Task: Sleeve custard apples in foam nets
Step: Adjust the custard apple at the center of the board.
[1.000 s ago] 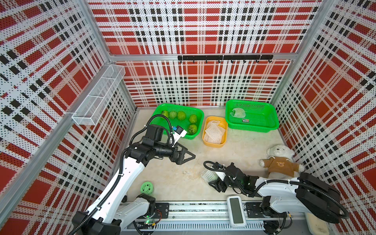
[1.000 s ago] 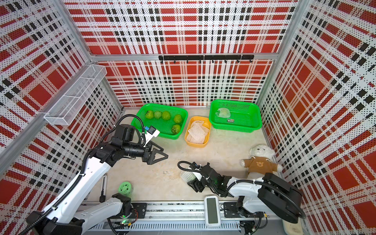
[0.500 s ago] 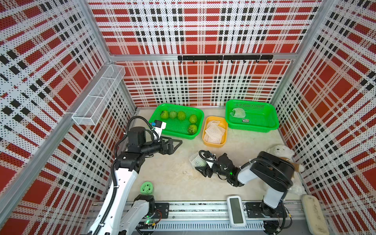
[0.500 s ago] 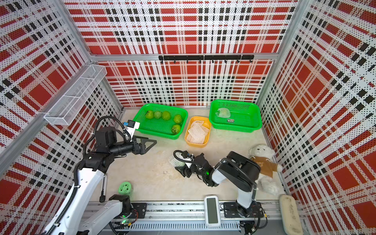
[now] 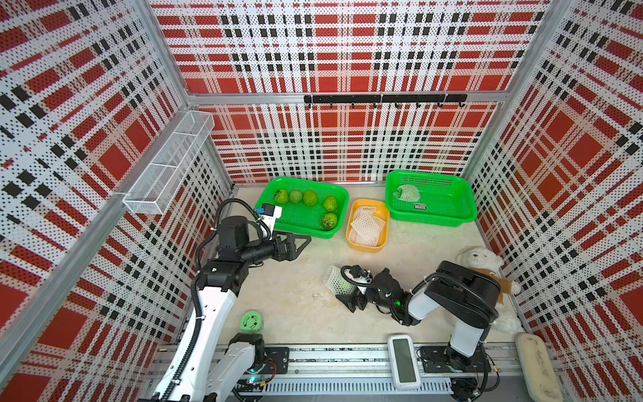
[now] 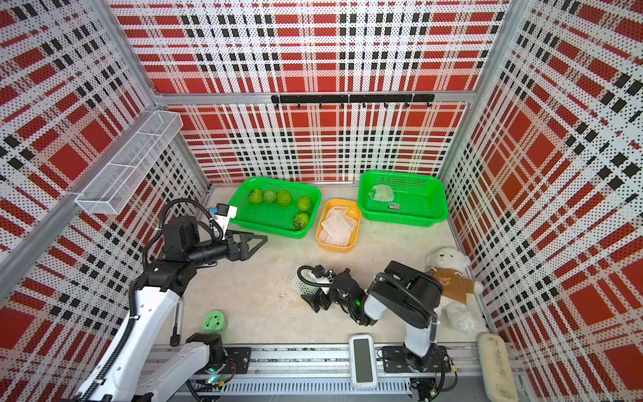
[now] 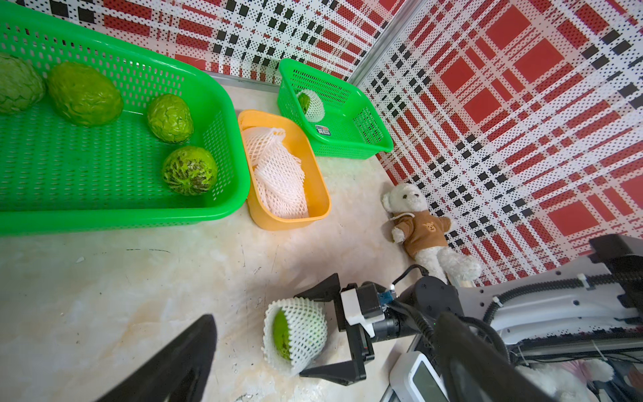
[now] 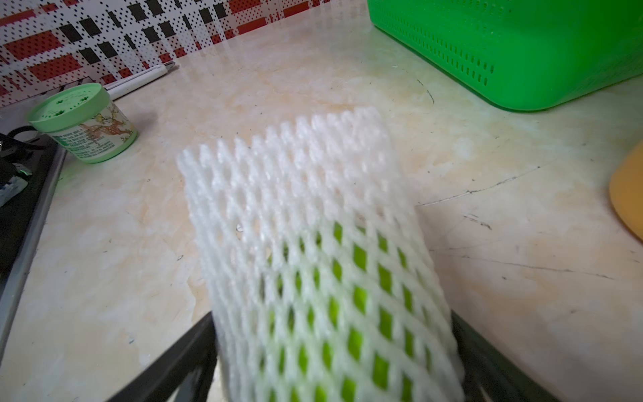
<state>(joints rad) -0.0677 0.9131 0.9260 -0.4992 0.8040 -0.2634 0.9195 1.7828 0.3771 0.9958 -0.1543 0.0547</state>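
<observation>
A custard apple in a white foam net (image 5: 336, 282) (image 7: 295, 334) lies on the table in the middle front. My right gripper (image 5: 342, 288) (image 6: 308, 287) is open, low over the table. Its fingers (image 7: 330, 370) straddle the netted fruit, which fills the right wrist view (image 8: 313, 250). My left gripper (image 5: 301, 243) (image 6: 259, 240) hangs open and empty in front of the left green basket (image 5: 313, 234), which holds several bare custard apples (image 5: 310, 197). Loose foam nets (image 5: 367, 222) lie in the yellow tray (image 5: 365, 247). One netted custard apple (image 5: 405, 192) sits in the right green basket (image 5: 431, 218).
A white plush bear (image 5: 480, 259) lies against the right wall behind my right arm. A green-lidded cup (image 5: 251, 322) stands at the front left beside a pen (image 6: 175, 323). A white device (image 5: 403, 362) rests on the front rail. A wire shelf (image 5: 167, 167) hangs on the left wall.
My right arm folded and carried the netted fruit back and left from the front edge, then its fingers spread. My left gripper drew back towards the left basket, still open.
</observation>
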